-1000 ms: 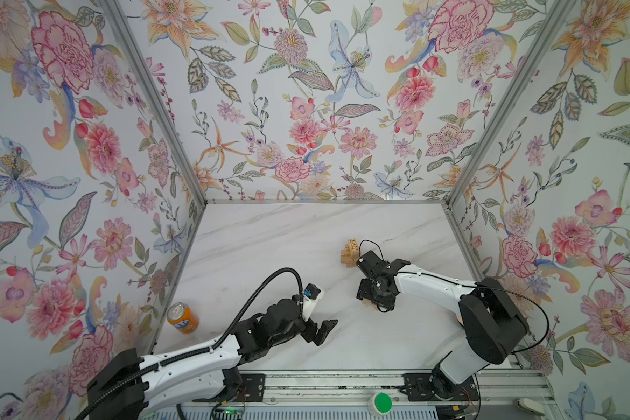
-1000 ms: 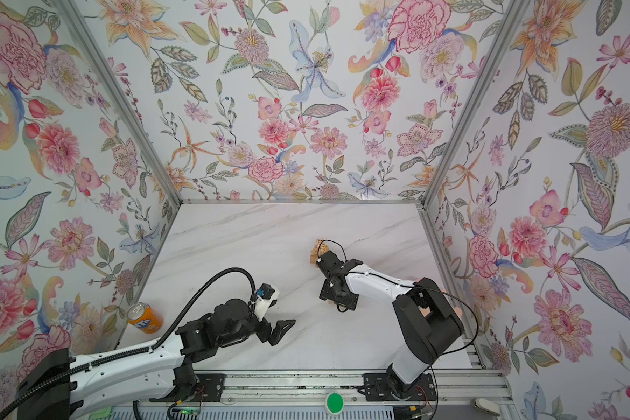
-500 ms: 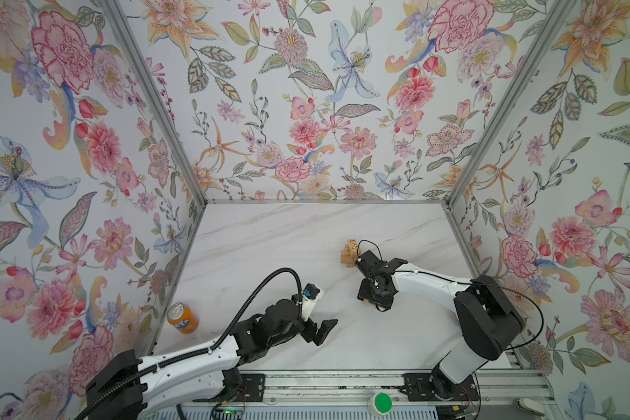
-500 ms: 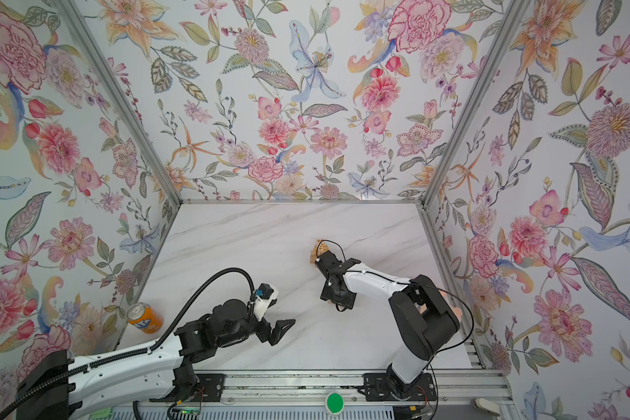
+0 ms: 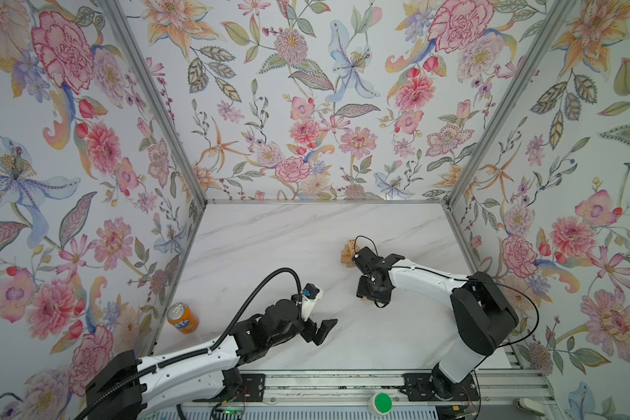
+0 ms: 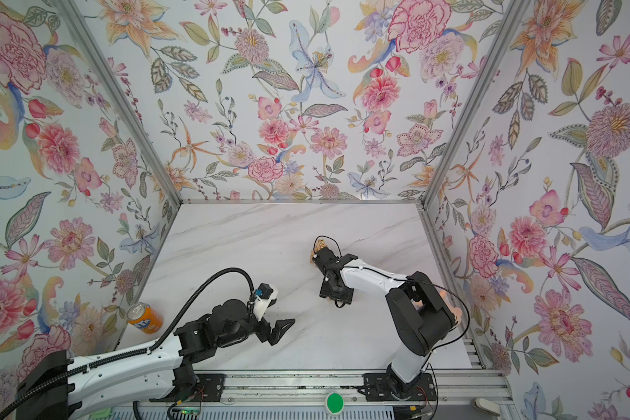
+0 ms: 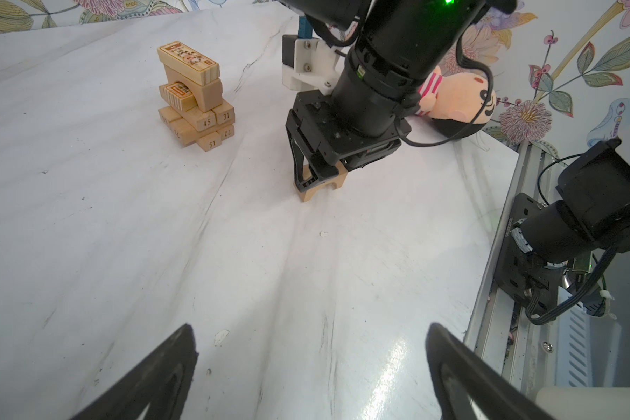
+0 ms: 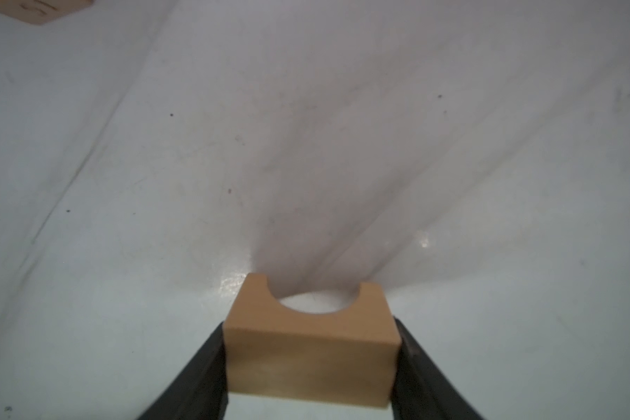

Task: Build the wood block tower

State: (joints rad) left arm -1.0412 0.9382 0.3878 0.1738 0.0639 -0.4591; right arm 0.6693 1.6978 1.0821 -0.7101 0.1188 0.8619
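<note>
The tower (image 5: 349, 251) (image 6: 316, 250) is a small stack of tan wood blocks in crossed layers. In the left wrist view the tower (image 7: 195, 98) has numbered bricks below, an arch block and a printed brick on top. My right gripper (image 5: 370, 295) (image 6: 334, 295) points down at the table just in front of it, shut on a plain arch-shaped wood block (image 8: 310, 342) (image 7: 321, 183) whose feet are at the tabletop. My left gripper (image 5: 320, 328) (image 7: 310, 331) hovers open and empty near the front middle.
An orange soda can (image 5: 182, 318) (image 6: 144, 318) stands by the left wall. A pink striped plush doll (image 7: 455, 102) lies behind the right arm near the right wall. A metal rail (image 5: 342, 385) runs along the front table edge.
My right gripper's jaws have narrowed onto the arch block and the gripper has shifted slightly. The left arm has not moved.
</note>
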